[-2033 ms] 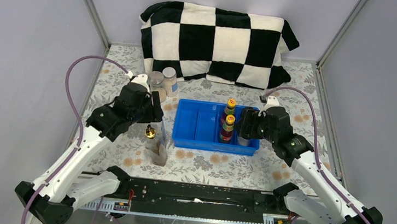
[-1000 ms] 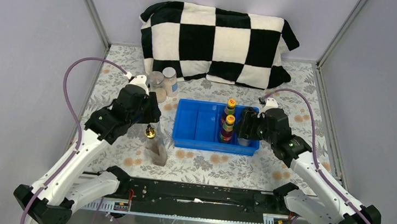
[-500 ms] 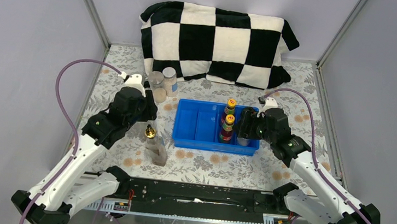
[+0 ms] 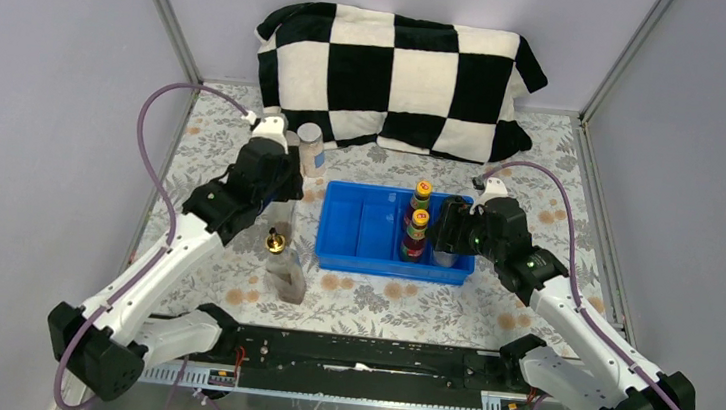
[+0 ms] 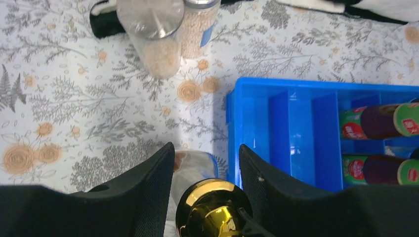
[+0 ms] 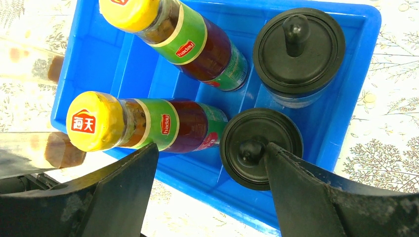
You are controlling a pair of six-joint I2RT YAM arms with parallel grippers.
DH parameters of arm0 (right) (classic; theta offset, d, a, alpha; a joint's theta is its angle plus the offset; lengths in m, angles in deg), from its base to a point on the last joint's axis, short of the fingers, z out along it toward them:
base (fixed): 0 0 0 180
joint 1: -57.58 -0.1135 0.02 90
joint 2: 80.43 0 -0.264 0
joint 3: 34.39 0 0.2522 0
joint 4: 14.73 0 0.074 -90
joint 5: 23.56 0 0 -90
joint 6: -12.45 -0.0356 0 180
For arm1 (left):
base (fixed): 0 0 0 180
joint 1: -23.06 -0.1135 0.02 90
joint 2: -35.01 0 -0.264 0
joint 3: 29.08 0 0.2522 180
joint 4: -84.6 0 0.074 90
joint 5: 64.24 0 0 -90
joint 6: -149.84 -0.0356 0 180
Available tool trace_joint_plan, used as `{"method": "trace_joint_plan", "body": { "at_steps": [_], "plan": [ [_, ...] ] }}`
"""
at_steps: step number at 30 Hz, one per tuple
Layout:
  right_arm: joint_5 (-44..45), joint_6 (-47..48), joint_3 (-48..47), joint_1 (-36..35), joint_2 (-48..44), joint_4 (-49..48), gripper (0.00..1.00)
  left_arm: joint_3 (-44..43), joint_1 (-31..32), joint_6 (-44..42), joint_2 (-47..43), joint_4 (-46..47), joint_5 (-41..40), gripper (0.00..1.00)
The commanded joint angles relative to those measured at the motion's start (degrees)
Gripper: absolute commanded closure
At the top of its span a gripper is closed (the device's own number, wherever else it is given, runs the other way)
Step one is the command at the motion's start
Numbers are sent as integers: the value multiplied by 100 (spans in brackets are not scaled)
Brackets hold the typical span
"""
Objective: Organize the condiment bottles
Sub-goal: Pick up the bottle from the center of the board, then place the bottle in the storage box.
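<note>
My left gripper (image 5: 205,148) is shut on a clear gold-topped bottle (image 5: 212,210), left of the blue tray (image 5: 291,133). A second bottle's gold top (image 4: 277,244) shows below the left gripper (image 4: 276,212). Clear glass with brown dregs (image 4: 287,280) lies just nearer; it is the same bottle. Two grey-lidded jars (image 5: 149,19) (image 5: 197,24) stand behind. My right gripper (image 6: 211,148) hangs open over the tray's near right corner (image 4: 446,235). Below it are two yellow-capped sauce bottles (image 6: 163,123) (image 6: 197,39) and two black-capped shakers (image 6: 247,133) (image 6: 298,44). Its right finger overlaps the nearer shaker's knob.
A black-and-white checked cushion (image 4: 402,73) lies along the back wall, just behind the jars. Grey enclosure walls stand at both sides. The tray (image 4: 361,235) sits mid-table on a floral cloth (image 4: 543,172).
My left arm has swung toward the back and now covers one jar in the top view. The second bottle's gold top has stayed in place. The right arm has barely moved.
</note>
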State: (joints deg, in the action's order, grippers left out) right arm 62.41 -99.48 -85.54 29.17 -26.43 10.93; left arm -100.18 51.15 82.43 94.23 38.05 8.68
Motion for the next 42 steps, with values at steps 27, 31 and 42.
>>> {"method": "trace_joint_plan", "body": {
  "at_steps": [27,31,42],
  "plan": [
    [-63,-22,19,-42,102,129,14,-2917,3,-276,1844,626,430,62],
    [-75,-21,3,-41,110,126,14,-3193,3,-74,2024,599,625,62],
    [-214,-19,96,-42,267,0,14,-2642,3,-89,2100,1003,622,62]
  ]
}}
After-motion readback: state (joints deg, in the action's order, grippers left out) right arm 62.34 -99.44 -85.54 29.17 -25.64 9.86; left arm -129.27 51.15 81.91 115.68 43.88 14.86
